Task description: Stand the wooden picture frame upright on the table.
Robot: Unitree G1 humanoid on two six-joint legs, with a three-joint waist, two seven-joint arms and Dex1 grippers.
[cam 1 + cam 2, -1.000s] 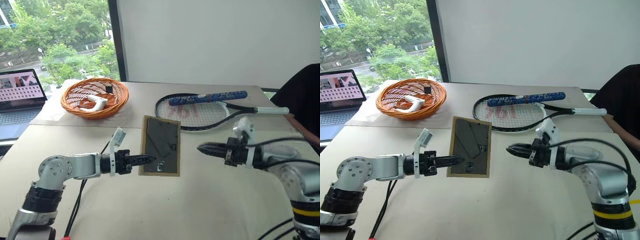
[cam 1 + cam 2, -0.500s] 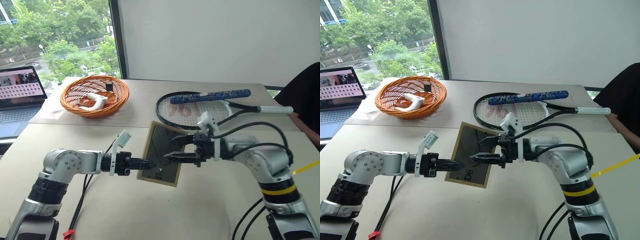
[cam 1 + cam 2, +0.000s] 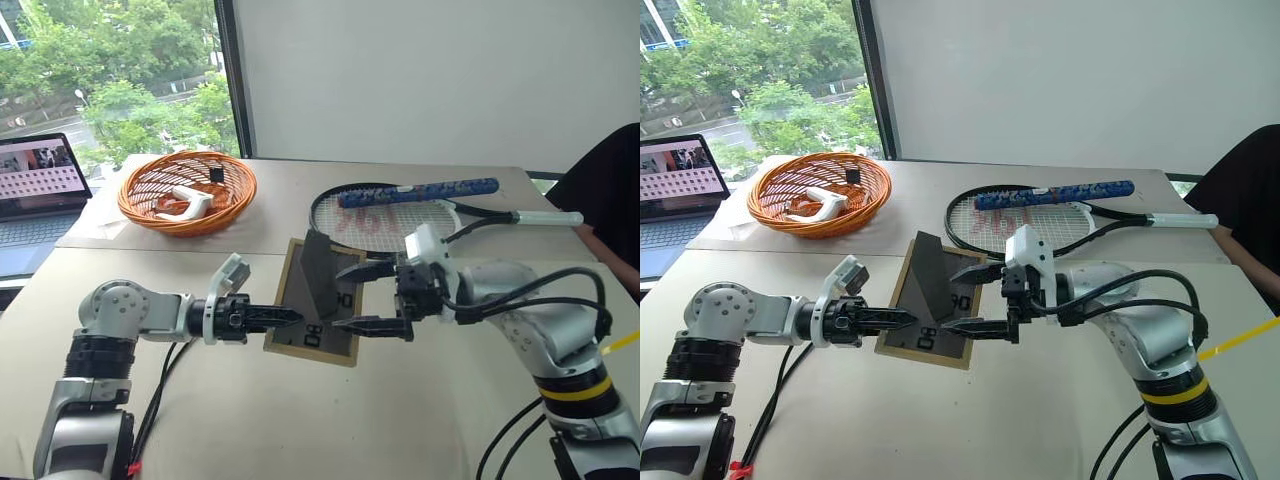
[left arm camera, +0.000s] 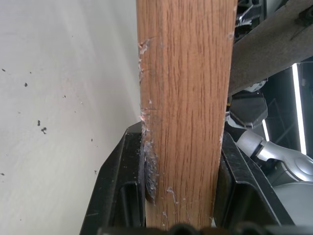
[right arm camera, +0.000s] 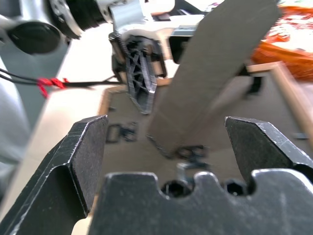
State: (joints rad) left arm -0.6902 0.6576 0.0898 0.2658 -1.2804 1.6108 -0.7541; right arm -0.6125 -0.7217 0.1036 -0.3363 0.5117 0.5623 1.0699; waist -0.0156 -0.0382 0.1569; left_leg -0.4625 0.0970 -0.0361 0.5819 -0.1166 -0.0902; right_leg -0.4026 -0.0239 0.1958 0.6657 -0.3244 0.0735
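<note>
Left gripper (image 3: 285,317): pinching the wooden picture frame's (image 3: 316,304) edge, above the table (image 3: 300,420).
Right gripper (image 3: 358,296): spread wide around the stand flap (image 3: 318,275).
Tip: keep flap out, lower frame gently.

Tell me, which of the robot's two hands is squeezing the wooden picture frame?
The left gripper: its black fingers clamp the light-wood picture frame's edge. The right gripper has fingers spread wide beside the frame's raised dark stand flap.

L arm reaches in from 9 o'clock, forearm near level; left gripper (image 3: 288,316) clamped on wooden picture frame (image 3: 318,335) edge. R arm comes from 3 o'clock, elbow bent; right gripper (image 3: 352,298) jaws spread wide, empty.
</note>
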